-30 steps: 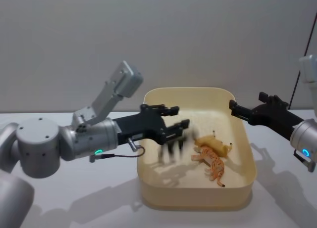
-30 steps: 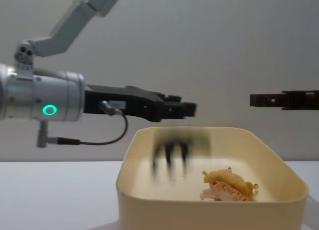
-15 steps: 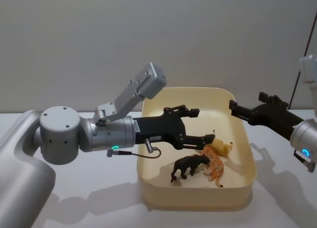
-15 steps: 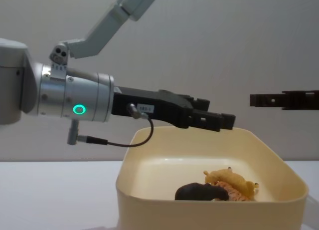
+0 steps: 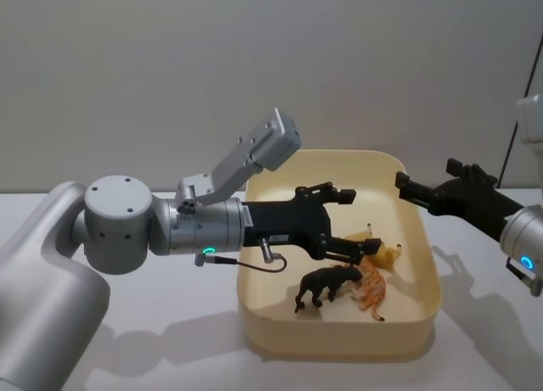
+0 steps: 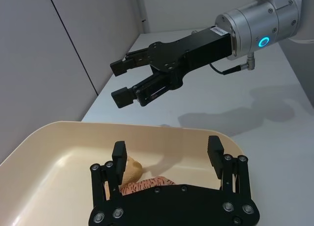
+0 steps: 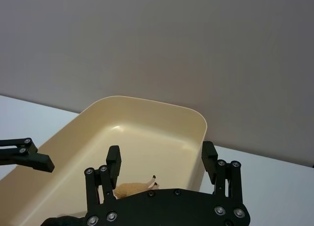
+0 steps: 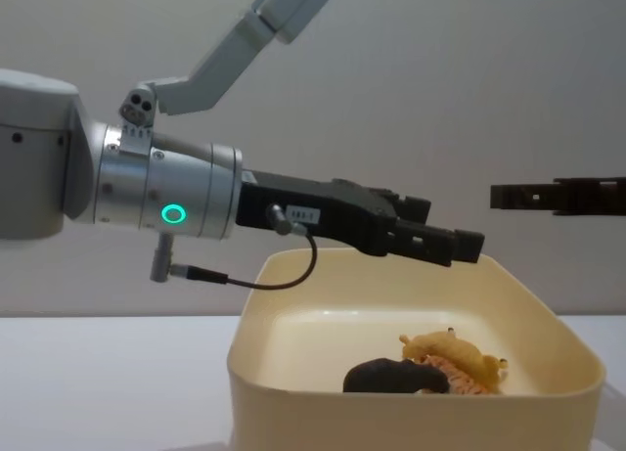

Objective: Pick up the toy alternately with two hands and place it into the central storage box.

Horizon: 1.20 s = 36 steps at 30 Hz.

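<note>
The head camera looks steeply down into the cream tub (image 5: 339, 340), the chest camera sees it side-on and close, and both wrist cameras peer over their own fingers into it.

Cream box (image 5: 339, 333) holds black, yellow (and orange-striped (image 5: 370, 287)) toys.

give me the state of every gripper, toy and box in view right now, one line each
left gripper: open, holding nothing, above the box's middle
right gripper: open, empty, hovering at the box's far right corner
storage box: upright on the table, three toys inside
black animal: standing on the box floor
tiger: lying on its side, against the black animal
yellow animal: lying beyond the tiger
</note>
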Each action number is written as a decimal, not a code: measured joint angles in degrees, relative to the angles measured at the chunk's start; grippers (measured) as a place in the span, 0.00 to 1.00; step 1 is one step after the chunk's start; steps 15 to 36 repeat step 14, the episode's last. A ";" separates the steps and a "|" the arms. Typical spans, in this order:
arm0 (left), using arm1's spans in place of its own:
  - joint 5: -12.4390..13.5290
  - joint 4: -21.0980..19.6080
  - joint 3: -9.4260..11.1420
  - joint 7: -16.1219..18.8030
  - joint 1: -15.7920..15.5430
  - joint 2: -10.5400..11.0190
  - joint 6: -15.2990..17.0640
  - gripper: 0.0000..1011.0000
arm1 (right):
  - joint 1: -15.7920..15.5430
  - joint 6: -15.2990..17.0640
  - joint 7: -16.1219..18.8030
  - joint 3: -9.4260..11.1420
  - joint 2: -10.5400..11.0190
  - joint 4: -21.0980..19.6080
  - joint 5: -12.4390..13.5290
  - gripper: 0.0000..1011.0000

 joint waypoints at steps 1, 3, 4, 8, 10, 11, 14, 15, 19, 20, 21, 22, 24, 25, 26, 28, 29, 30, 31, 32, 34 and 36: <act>0.02 0.06 0.02 -0.06 -0.05 -0.03 -0.02 0.99 | 0.00 0.00 0.00 0.00 0.00 0.00 0.00 0.99; 0.07 0.19 0.07 -0.19 -0.13 -0.10 -0.06 0.99 | 0.00 0.00 0.00 0.00 0.00 0.00 0.00 0.99; 0.11 0.28 0.11 -0.30 -0.21 -0.15 -0.10 0.99 | 0.00 0.00 0.00 0.00 0.00 0.00 0.00 0.99; 0.21 0.55 0.19 -0.58 -0.41 -0.29 -0.16 0.99 | 0.00 0.00 0.00 0.00 0.00 0.00 0.00 0.99; 0.23 0.61 0.21 -0.66 -0.45 -0.32 -0.18 0.99 | 0.00 0.00 0.00 0.00 0.00 0.00 0.00 0.99; 0.25 0.67 0.23 -0.71 -0.48 -0.35 -0.19 0.99 | 0.00 0.00 0.00 0.00 0.00 0.00 0.00 0.99; 0.28 0.76 0.26 -0.84 -0.57 -0.40 -0.22 0.99 | 0.00 0.00 0.00 0.00 0.00 0.00 0.00 0.99; 0.28 0.76 0.26 -0.84 -0.57 -0.40 -0.22 0.99 | 0.00 0.00 0.00 0.00 0.00 0.00 0.00 0.99; 0.28 0.76 0.26 -0.84 -0.57 -0.40 -0.22 0.99 | 0.00 0.00 0.00 0.00 0.00 0.00 0.00 0.99; 0.28 0.76 0.26 -0.84 -0.57 -0.40 -0.22 0.99 | 0.00 0.00 0.00 0.00 0.00 0.00 0.00 0.99; 0.28 0.76 0.26 -0.84 -0.57 -0.40 -0.22 0.99 | 0.00 0.00 0.00 0.00 0.00 0.00 0.00 0.99; 0.28 0.76 0.26 -0.84 -0.57 -0.40 -0.22 0.99 | 0.00 0.00 0.00 0.00 0.00 0.00 0.00 0.99; 0.28 0.76 0.26 -0.84 -0.57 -0.40 -0.22 0.99 | 0.00 0.00 0.00 0.00 0.00 0.00 0.00 0.99; 0.28 0.76 0.26 -0.84 -0.57 -0.40 -0.22 0.99 | 0.00 0.00 0.00 0.00 0.00 0.00 0.00 0.99; 0.28 0.76 0.26 -0.84 -0.57 -0.40 -0.22 0.99 | 0.00 0.00 0.00 0.00 0.00 0.00 0.00 0.99; 0.28 0.76 0.26 -0.84 -0.57 -0.40 -0.22 0.99 | 0.00 0.00 0.00 0.00 0.00 0.00 0.00 0.99; 0.28 0.76 0.26 -0.84 -0.57 -0.40 -0.22 0.99 | 0.00 0.00 0.00 0.00 0.00 0.00 0.00 0.99; 0.28 0.76 0.26 -0.84 -0.57 -0.40 -0.22 0.99 | 0.00 0.00 0.00 0.00 0.00 0.00 0.00 0.99; 0.28 0.76 0.26 -0.84 -0.57 -0.40 -0.22 0.99 | 0.00 0.00 0.00 0.00 0.00 0.00 0.00 0.99; 0.28 0.76 0.26 -0.84 -0.57 -0.40 -0.22 0.99 | 0.00 0.00 0.00 0.00 0.00 0.00 0.00 0.99; 0.28 0.76 0.26 -0.84 -0.57 -0.40 -0.22 0.99 | 0.00 0.00 0.00 0.00 0.00 0.00 0.00 0.99; 0.28 0.76 0.26 -0.84 -0.57 -0.40 -0.22 0.99 | 0.00 0.00 0.00 0.00 0.00 0.00 0.00 0.99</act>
